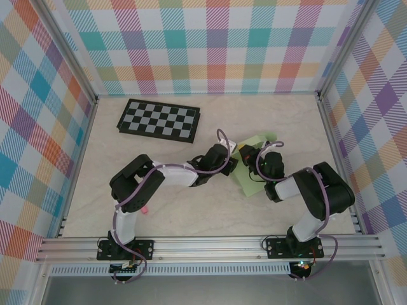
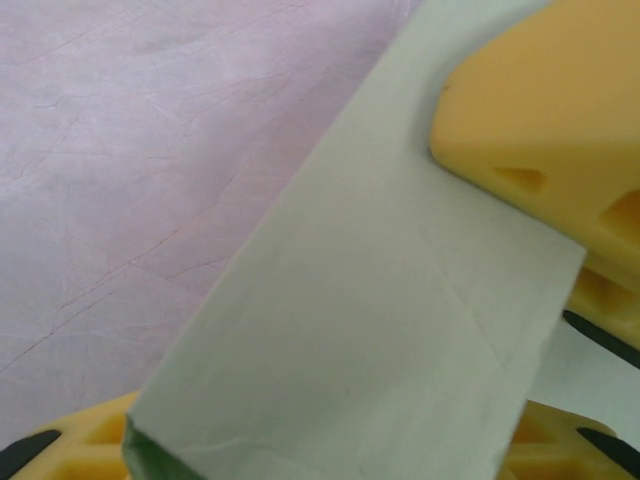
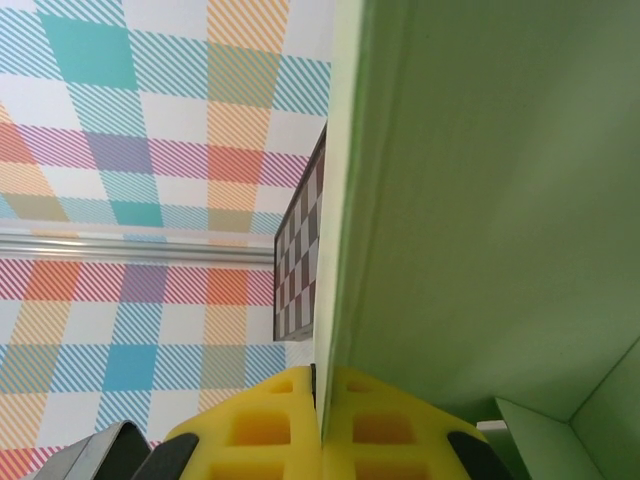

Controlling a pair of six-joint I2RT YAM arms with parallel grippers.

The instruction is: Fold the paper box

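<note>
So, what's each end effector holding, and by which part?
The right end effector pinches the paper box by a panel edge. The left end effector straddles a panel; grip unclear.

Both arms bend at the elbow, forearms pointing inward toward each other. Left gripper (image 1: 233,160): jaws partly apart, straddling the paper box (image 3: 480,200). Right gripper (image 3: 320,400): fingers pressed together on its edge.

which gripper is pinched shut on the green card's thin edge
The right gripper: its fingers meet on the edge of the paper box. On the left gripper the fingers stand apart, a broad panel between them.
</note>
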